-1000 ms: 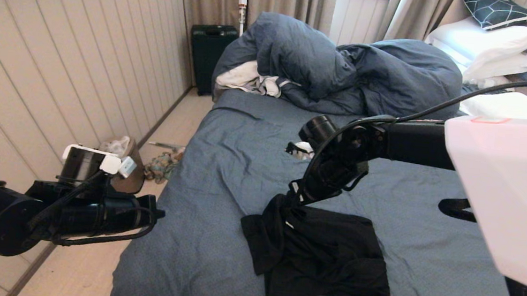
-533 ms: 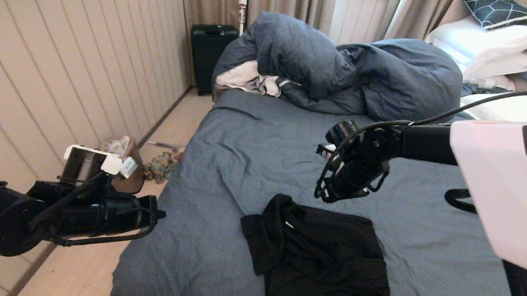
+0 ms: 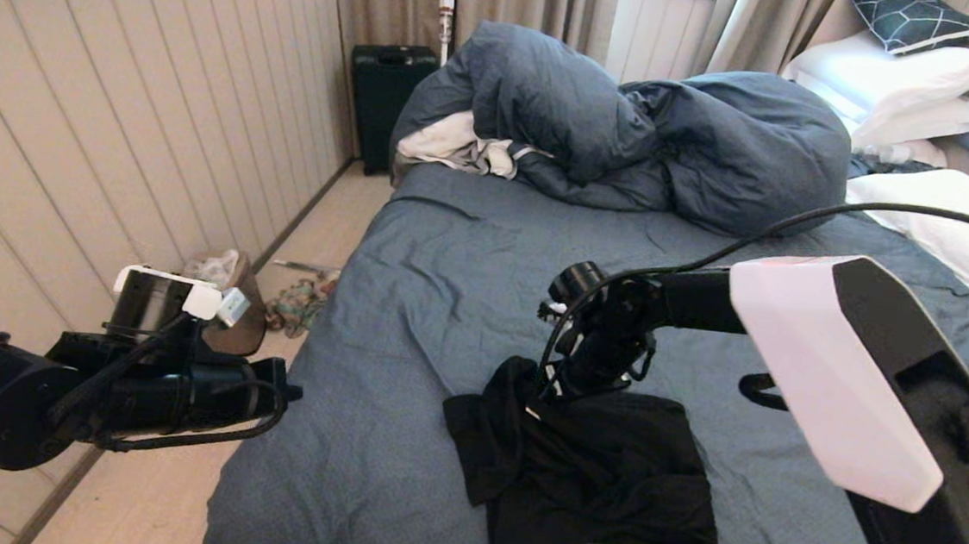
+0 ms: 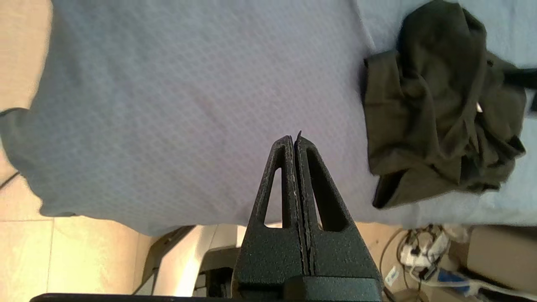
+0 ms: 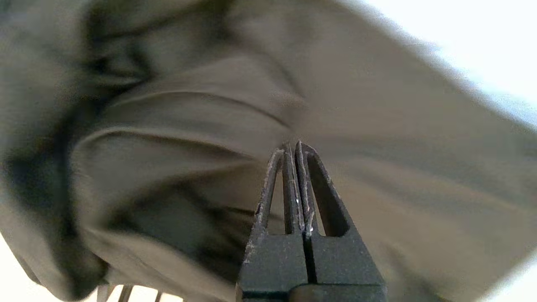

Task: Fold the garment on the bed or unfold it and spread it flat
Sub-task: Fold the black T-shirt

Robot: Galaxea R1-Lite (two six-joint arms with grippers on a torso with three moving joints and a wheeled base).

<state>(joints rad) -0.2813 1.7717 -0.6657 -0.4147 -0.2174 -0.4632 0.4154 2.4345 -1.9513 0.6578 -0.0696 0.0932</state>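
Observation:
The garment (image 3: 590, 471), a black T-shirt, lies crumpled in a rough rectangle on the near part of the bed (image 3: 451, 261). My right gripper (image 3: 543, 391) points down at the garment's far left edge. Seen from the right wrist, the right gripper (image 5: 293, 147) is shut, with no cloth between its fingers and its tips close over the dark folds of the garment (image 5: 168, 126). My left gripper (image 3: 293, 393) hangs shut and empty beside the bed's left edge. The left wrist view shows this gripper (image 4: 293, 138) over the bed's sheet (image 4: 168, 105), with the garment (image 4: 440, 105) off to one side.
A bulky slate-blue duvet (image 3: 635, 119) is heaped at the far end of the bed over a white-grey cloth (image 3: 451, 144). White pillows (image 3: 897, 80) lie at the far right. A dark suitcase (image 3: 386, 100) stands by the panelled wall. A bag and clutter (image 3: 228, 286) sit on the floor on the left.
My right gripper let go of the garment's far corner, rose to the right, then came back down to that far edge and shut. The left arm has not moved.

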